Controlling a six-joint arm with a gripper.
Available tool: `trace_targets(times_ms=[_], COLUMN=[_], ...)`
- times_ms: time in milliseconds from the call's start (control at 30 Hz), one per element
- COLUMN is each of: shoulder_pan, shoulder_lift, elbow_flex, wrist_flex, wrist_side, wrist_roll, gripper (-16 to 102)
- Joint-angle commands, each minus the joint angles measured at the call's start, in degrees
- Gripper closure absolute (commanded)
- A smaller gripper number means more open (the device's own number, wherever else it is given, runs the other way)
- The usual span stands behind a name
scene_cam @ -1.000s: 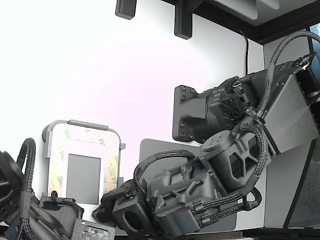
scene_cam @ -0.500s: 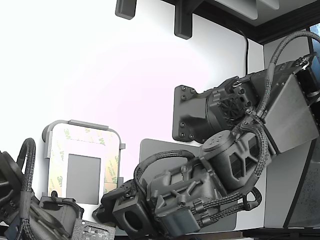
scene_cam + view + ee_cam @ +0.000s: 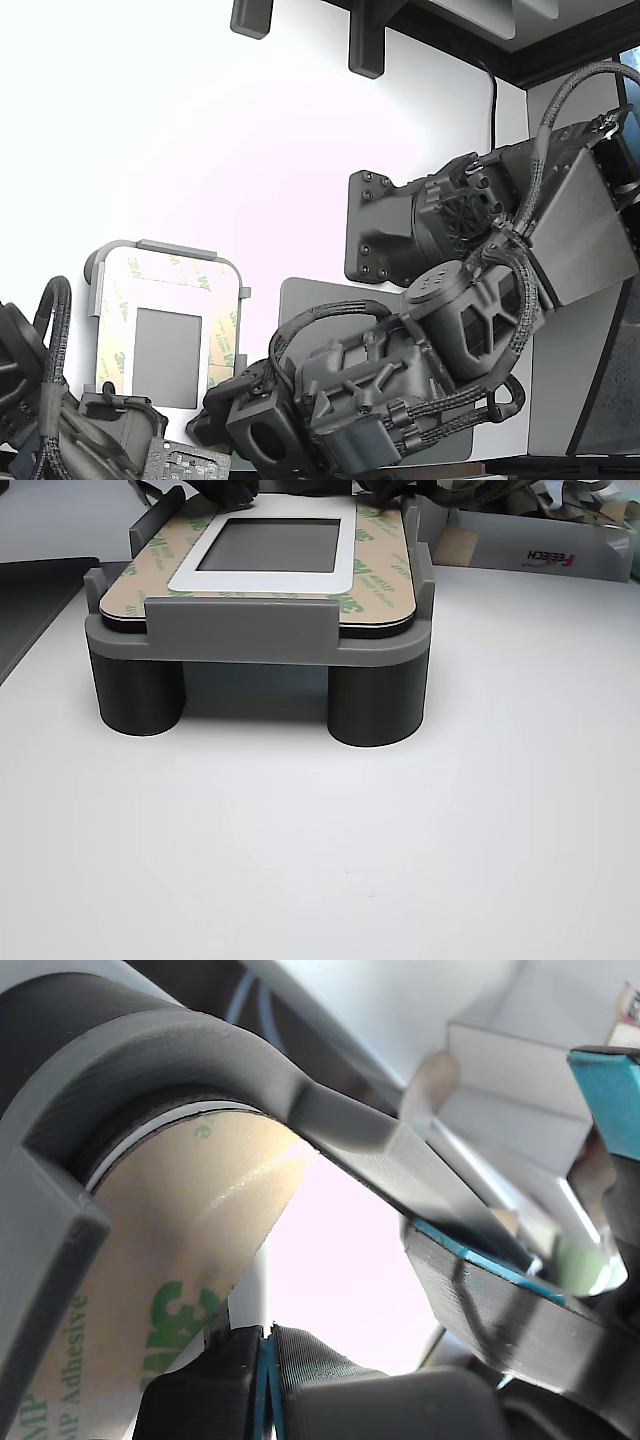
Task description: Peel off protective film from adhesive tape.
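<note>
Here, one white plate (image 3: 190,572) is seen seated in one light grey holder (image 3: 255,640), which is carried on two dark round legs (image 3: 375,705) visible in the other view, all standing on the white table (image 3: 320,850). The adhesive tape (image 3: 385,575) is laid as a frame of four strips around one small grey rectangle (image 3: 275,545) in the middle of the plate, and the protective film (image 3: 222,330), tan with green printed logos, is seen covering the strips on every visible side in the exterior view. In the wrist view the film (image 3: 180,1260) is shown very close, curving under the grey holder rim (image 3: 150,1070), with green lettering readable on it. One arm (image 3: 470,300) is bent down from the exterior view's right, and its end effector (image 3: 215,400) is placed at the lower right corner of the plate in that view, just beside the tape. Whether its fingers are closed on the film or parted cannot be told, since the tips are hidden behind the wrist parts and blurred in the wrist view. One dark grey mat (image 3: 320,295) is partly covered by the arm. A second arm (image 3: 50,400) is seen at the exterior view's lower left.
</note>
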Motion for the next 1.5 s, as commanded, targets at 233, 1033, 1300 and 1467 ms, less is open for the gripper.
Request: trace_targets(times_ms=[233, 1033, 1300, 1467], shoulder_pan=[-0.3, -0.3, -0.3, -1.0], shoulder_lift=[2.0, 1.7, 0.4, -1.0], elbow_flex=[-2.4, 1.0, -2.2, -4.5], wrist_flex=[0.4, -5.3, -2.6, -0.9], wrist_side=[0.1, -0.4, -0.3, -0.6], wrist_roll=[-0.1, -1.4, -1.7, -2.0], gripper=[97, 97, 97, 97])
